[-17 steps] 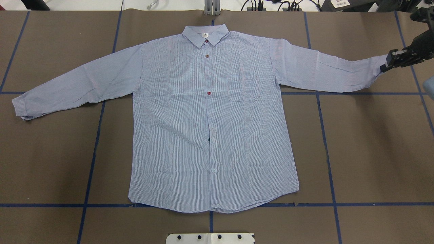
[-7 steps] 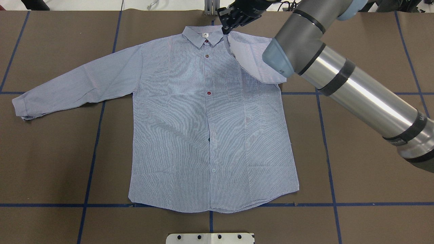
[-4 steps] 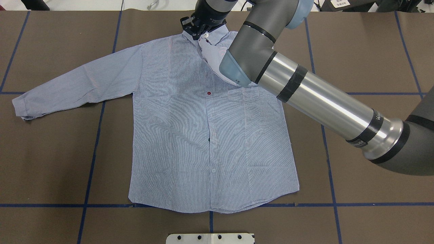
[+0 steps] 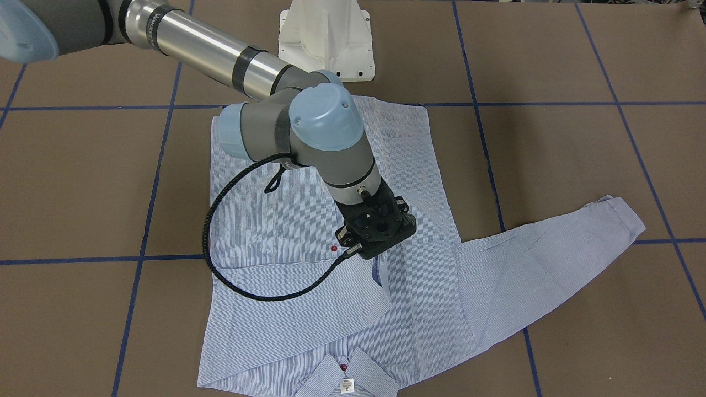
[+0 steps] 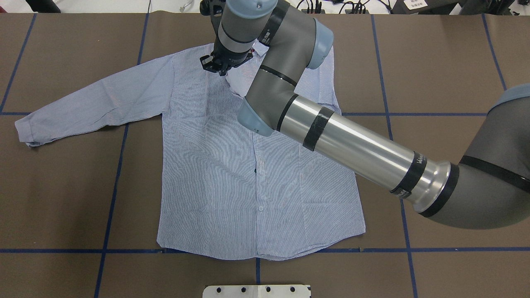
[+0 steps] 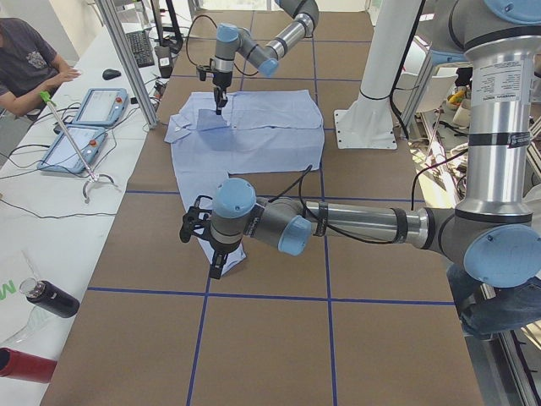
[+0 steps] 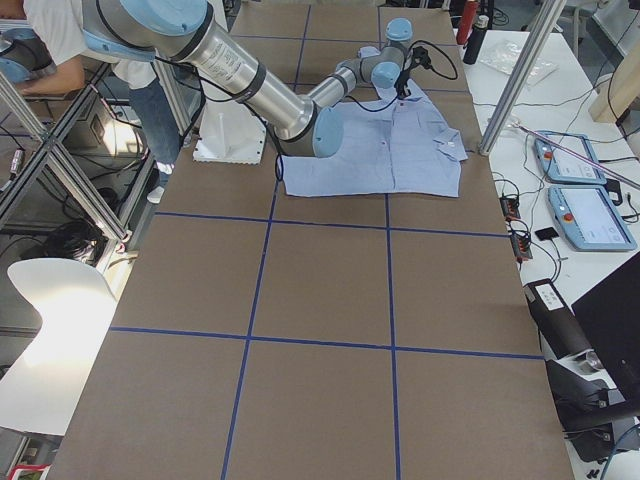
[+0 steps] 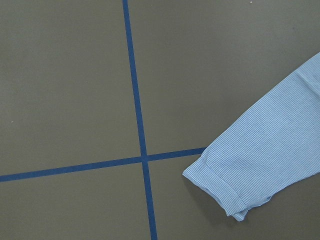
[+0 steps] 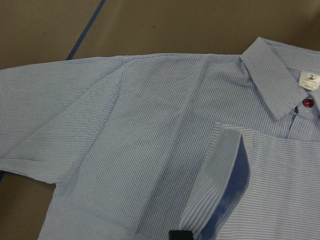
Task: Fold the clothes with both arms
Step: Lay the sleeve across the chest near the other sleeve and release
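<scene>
since the picture of about half a second back, the right arm (image 5: 352, 145) has swung on from the collar toward the left and nearer part of the chest, drawing its sleeve further across the shirt front. the rest of the shirt lies as it did.

the brown worktop (image 5: 54, 186), gridded with blue tape lines (image 5: 111, 186), carries the light blue-and-white striped shirt (image 5: 215, 174) face up in its middle, hem toward the robot and collar (image 4: 367, 369) on the far side. the right arm reaches in from the right, over the shirt's body. the left arm (image 6: 363, 224) stretches low over the left end of the worktop. its end effector (image 6: 216, 267) hangs over the end of the free sleeve (image 5: 91, 103), and whether it is spread or pressed together cannot be told. a white pedestal base (image 4: 325, 38) stands at the near edge, by the hem.

the free sleeve lies flat, stretched out to the left, with its loose cuff (image 8: 225, 185) just beside a crossing of tape lines. the carried sleeve (image 4: 287, 300) is folded over from the right shoulder and lies slantwise across the chest. the right end effector (image 5: 218, 69) points down over the left half of the chest, just near of the collar. it is pressed together on the pinched cuff (image 9: 215, 175), which rises to it from the cloth beneath. one dark fingertip (image 9: 180, 234) shows at the bottom edge of the right wrist view, against that cuff. inside the collar sits a white label (image 9: 310, 80), with a red button (image 9: 308, 103) just below.
</scene>
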Robot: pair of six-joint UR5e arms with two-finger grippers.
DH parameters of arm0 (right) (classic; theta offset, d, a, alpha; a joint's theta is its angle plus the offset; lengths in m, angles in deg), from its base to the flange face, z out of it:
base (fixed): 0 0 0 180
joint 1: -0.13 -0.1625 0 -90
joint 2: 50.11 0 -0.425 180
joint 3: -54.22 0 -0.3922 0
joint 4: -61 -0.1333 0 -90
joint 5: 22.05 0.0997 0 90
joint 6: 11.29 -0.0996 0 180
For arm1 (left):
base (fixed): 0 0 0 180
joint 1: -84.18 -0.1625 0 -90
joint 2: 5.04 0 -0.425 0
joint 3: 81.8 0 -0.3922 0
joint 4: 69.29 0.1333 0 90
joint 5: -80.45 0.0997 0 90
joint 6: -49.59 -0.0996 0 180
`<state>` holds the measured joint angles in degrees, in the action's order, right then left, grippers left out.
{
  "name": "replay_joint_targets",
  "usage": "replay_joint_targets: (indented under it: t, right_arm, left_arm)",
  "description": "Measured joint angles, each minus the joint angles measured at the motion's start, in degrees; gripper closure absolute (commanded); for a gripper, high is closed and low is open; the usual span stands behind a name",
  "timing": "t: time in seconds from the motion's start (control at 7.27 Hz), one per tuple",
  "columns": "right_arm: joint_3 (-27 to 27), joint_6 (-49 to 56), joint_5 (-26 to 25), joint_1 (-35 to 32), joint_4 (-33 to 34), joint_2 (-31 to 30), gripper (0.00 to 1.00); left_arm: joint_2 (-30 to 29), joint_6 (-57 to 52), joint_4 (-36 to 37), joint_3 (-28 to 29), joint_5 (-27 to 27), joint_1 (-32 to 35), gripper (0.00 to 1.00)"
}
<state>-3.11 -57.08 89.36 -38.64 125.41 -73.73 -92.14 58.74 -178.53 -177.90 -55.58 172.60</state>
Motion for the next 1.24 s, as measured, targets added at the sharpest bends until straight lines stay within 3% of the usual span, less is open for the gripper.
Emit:
replay_joint_targets:
  t: [0.14,0.55,0.96,1.24]
  right_arm:
    - [1.51,-0.05,-2.36,1.90,-0.37,1.13,0.01]
    - [2.21,-2.52,-15.09,8.93,-3.20,4.05,0.00]
    - [1.45,-4.85,-17.43,9.83,-3.63,4.23,0.01]
    - [-0.66,-5.77,-16.67,8.60,0.17,3.91,0.01]
  left_arm:
    - [0.00,0.02,0.05,0.14,0.01,0.00,0.00]
    - [-0.52,0.08,0.06,0.93,0.04,0.00,0.00]
    - [-0.77,0.53,-0.35,1.91,0.11,-0.01,0.00]
    - [-1.01,4.61,-1.01,2.15,0.40,-0.18,0.00]
